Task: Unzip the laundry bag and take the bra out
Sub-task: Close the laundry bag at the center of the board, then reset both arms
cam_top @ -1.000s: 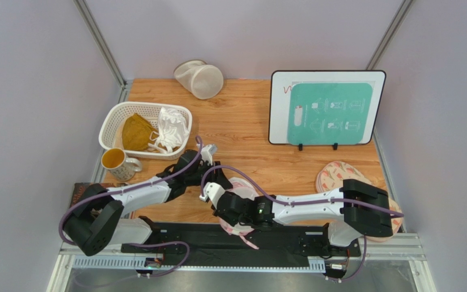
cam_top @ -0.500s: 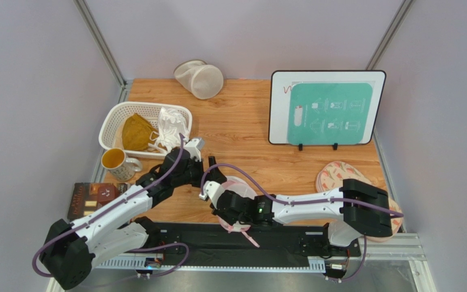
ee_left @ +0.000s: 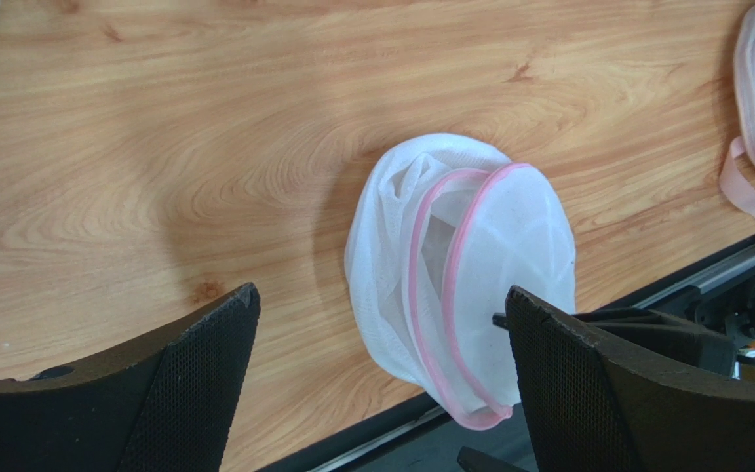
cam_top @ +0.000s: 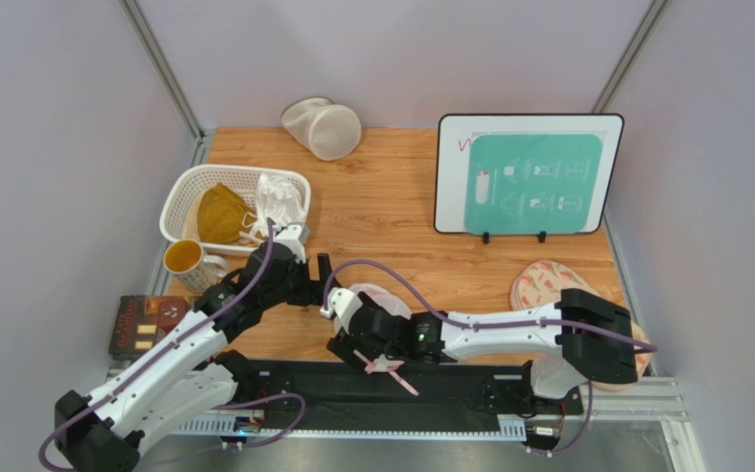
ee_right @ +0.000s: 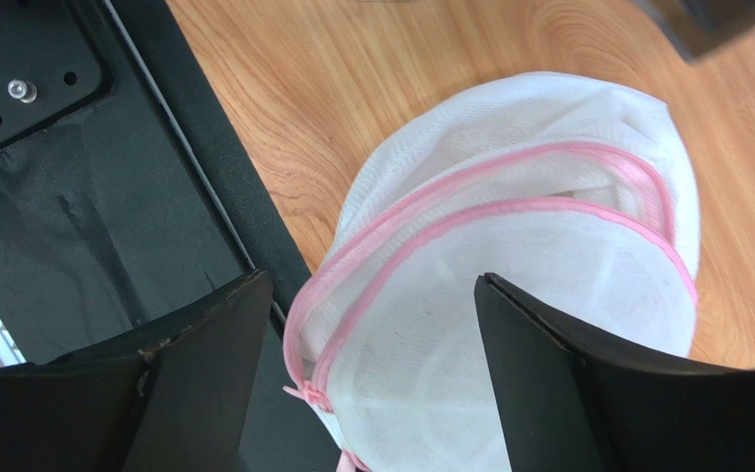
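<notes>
The laundry bag is a round white mesh pouch with pink zipper trim, lying at the table's near edge and partly overhanging the black rail. In the left wrist view the laundry bag lies below my open left gripper, nearer its right finger and touching neither. My right gripper stands open over the laundry bag, with the pink zipper pull between its fingers, unheld. From above, the left gripper is left of the bag and the right gripper is at its near side. Pale folds show through the mesh; the bra is hidden.
A white basket at the left holds a mustard garment and a white cloth. A mug stands in front of it. A cream mesh bag, an instruction board and a pink patterned cloth lie farther off.
My left arm let go of the bag and drew back to the left with its jaws wide. My right gripper, shut at the bag's near end before, has opened.
</notes>
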### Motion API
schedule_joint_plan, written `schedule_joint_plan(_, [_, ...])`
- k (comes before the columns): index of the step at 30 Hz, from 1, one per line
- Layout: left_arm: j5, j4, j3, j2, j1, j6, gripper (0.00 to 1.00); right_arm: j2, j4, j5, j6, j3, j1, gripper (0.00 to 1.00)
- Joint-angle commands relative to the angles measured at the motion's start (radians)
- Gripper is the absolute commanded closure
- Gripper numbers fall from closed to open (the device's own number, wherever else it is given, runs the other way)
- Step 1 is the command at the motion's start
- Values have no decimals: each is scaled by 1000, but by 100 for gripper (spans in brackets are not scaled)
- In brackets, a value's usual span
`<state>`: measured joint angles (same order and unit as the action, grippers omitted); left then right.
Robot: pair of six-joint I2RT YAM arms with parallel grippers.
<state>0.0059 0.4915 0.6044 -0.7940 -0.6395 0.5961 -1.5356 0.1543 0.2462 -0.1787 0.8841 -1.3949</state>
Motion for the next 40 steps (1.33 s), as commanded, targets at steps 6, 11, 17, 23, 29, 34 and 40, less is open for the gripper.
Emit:
schedule_joint_plan(6, [-86,217,198,90,3,-85,0,270,135,137,-68,23,7,0])
schedule_joint_plan(11, [-122,301,239,145,3,-124,0,408,313,290,-229,15,75,0])
schedule_joint_plan(17, [-150,363,250,243,3,-154,0,676,453,335,-395,-108,258,0])
schedule_joint_plan(23, [-170,397,250,337,3,-145,0,983,640,395,-505,-172,385,0])
schedule_joint_plan(29, [-179,407,255,363,3,-133,0,1173,795,490,-562,-145,392,0])
schedule_joint_plan(34, [-176,415,264,361,3,-131,0,1203,795,493,-564,-146,390,0])
schedule_joint_plan(40, [-161,424,270,366,3,-124,0,1186,795,492,-556,-142,392,0])
